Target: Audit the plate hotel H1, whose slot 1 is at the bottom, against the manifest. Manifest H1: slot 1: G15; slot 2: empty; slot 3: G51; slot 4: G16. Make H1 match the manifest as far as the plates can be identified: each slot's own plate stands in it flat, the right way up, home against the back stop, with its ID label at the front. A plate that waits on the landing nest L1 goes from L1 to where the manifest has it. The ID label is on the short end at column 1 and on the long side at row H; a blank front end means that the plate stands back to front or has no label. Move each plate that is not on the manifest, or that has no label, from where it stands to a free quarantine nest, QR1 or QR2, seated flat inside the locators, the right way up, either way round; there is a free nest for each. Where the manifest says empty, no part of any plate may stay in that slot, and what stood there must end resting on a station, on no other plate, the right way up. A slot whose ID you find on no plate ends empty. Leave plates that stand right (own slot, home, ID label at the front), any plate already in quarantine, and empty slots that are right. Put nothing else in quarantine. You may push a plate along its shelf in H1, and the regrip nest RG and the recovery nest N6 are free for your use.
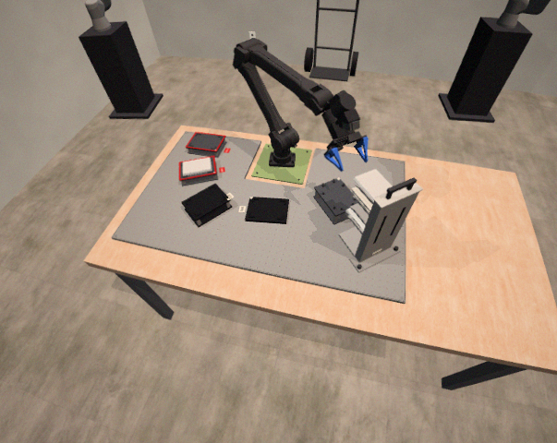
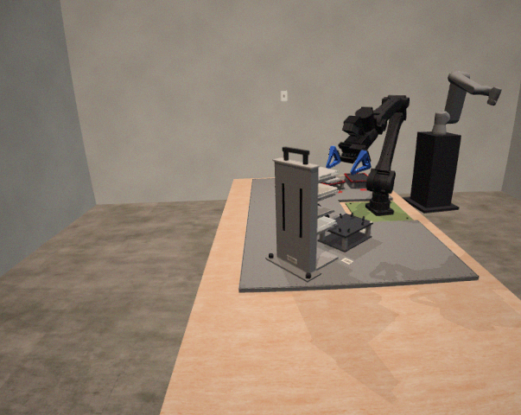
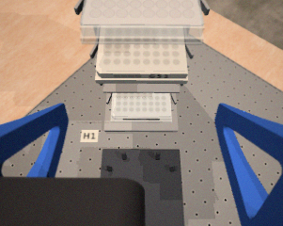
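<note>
The plate hotel H1 (image 1: 385,214) stands at the right of the grey mat, with its H1 tag (image 3: 89,136) in front. In the wrist view a white plate (image 3: 141,14) lies in the top slot. Another white plate (image 3: 141,58) lies in the slot below, with a dark label on its front end that is too small to read surely. The second shelf (image 3: 141,87) looks bare. A white plate (image 3: 141,105) lies in the bottom slot. The landing nest L1 (image 1: 334,197) is dark and holds no plate. My gripper (image 1: 349,153) is open and empty, in the air above and behind L1, facing the hotel's front.
Two red-framed quarantine nests stand at the far left: one (image 1: 205,141) is dark, the other (image 1: 198,167) holds a white plate. Two black nests (image 1: 205,202) (image 1: 267,209) lie mid-mat. The arm's base (image 1: 282,160) stands on a green pad. The hotel has a handle (image 2: 296,152) on top.
</note>
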`<state>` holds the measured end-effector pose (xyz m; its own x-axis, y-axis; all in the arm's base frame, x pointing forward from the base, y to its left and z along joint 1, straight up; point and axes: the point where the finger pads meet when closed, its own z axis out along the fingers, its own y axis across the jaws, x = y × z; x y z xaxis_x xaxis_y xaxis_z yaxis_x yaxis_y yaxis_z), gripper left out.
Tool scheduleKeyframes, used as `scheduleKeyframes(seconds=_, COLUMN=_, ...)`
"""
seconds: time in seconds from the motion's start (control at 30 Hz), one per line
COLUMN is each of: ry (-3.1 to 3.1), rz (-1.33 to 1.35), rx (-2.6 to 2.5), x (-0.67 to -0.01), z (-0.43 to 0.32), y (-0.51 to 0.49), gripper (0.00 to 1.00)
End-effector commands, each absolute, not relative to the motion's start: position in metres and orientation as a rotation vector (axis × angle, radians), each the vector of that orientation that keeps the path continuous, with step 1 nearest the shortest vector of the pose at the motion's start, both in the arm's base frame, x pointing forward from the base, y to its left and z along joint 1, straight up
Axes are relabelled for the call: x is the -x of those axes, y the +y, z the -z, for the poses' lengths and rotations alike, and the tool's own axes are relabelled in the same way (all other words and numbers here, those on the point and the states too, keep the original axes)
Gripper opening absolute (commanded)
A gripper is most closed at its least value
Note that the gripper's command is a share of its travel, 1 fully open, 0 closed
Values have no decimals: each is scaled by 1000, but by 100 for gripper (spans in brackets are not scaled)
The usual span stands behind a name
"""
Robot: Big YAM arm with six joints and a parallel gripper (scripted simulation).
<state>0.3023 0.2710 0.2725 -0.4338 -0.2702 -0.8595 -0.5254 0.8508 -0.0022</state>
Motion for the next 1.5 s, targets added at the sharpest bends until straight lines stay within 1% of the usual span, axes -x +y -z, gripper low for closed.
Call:
scheduleKeyframes(seconds=0.0, ry=1948, rz=-370, rx=535, x=-320, z=-328, y=282, gripper=100)
scheduleKeyframes(seconds=1.47, ry=1947, rz=-366, rx=536, x=-368, z=-326, y=310, gripper=100)
